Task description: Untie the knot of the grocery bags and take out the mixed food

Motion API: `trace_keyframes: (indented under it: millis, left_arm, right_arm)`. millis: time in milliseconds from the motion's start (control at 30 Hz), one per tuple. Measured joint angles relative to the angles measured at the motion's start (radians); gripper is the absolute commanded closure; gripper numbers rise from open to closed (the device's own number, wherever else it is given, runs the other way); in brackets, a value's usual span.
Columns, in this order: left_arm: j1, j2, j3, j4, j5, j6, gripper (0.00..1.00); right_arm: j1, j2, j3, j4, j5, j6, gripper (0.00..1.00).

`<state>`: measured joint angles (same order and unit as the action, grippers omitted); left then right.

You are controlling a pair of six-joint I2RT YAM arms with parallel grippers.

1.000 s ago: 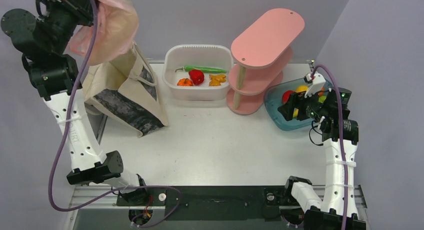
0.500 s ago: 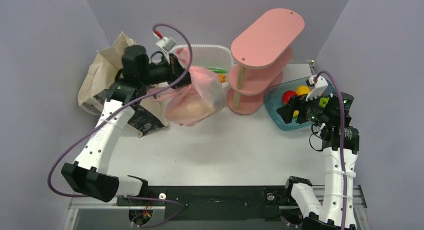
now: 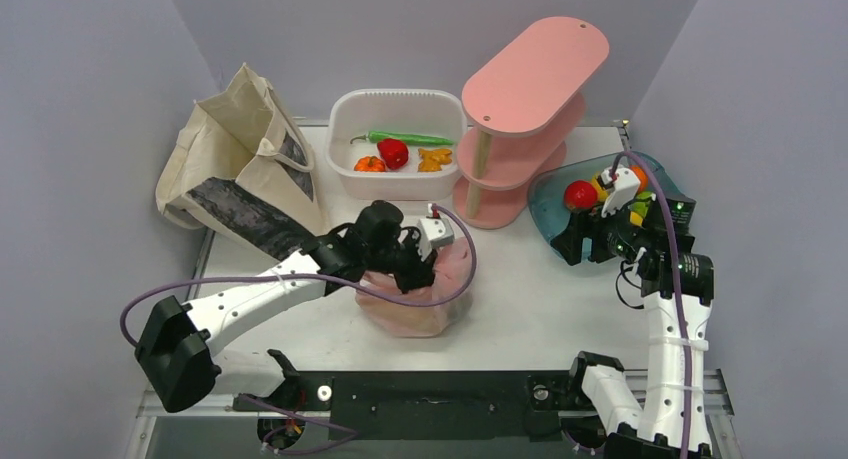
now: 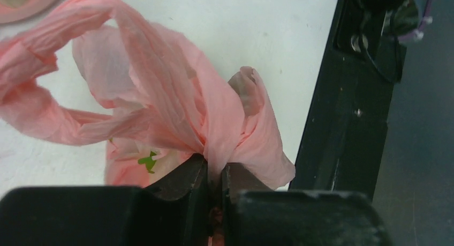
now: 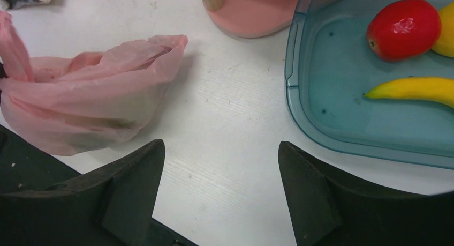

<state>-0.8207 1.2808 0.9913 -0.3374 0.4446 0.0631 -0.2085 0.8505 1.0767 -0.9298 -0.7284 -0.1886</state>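
Pinching the twisted neck of the pink bag [image 3: 420, 314], the left gripper [image 4: 214, 186] was clamped tight; the bag lay well left of the wide-open, empty right gripper [image 5: 220, 149].

My right gripper [image 5: 220, 149] hangs over the white table [image 5: 230, 96] with its jaws spread wide, only bare tabletop between them. Ahead of my left finger lies the pink plastic bag [image 5: 80, 104], crumpled and slumped on the table, something dark showing dimly through its skin. Ahead of my right finger sits a teal tray [image 5: 293, 69] holding a red apple [image 5: 404, 29], a banana [image 5: 415, 88] and a yellow fruit [image 5: 445, 37] at the view's edge. Straight ahead, beyond the fingertips, stands the foot of a pink stand [image 5: 251, 10].
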Motion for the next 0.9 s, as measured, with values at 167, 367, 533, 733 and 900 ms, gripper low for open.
trace_keyframes:
  millis: [167,367,533,733,900]
  left_arm:
    - [-0.042,0.074,-0.031,0.024,0.064,0.049,0.52]
    - [0.002,0.005,0.010,-0.040,0.188,0.198,0.51]
    - [0.160,-0.234,0.031,-0.115,0.250,0.344,0.50]
    - [0.360,-0.307,0.068,-0.253,0.323,0.522,0.49]
    - [0.378,-0.326,-0.033,-0.318,0.322,0.621,0.48]
  right_arm:
    - [0.000,0.026,-0.001,-0.053,0.008,-0.077,0.26]
    - [0.002,0.011,-0.001,-0.106,0.014,-0.175,0.26]
    - [0.065,-0.026,-0.021,-0.134,0.016,-0.222,0.27]
    - [0.301,-0.085,-0.075,-0.119,0.023,-0.218,0.28]
    - [0.626,-0.134,-0.162,0.024,0.112,-0.127,0.25]
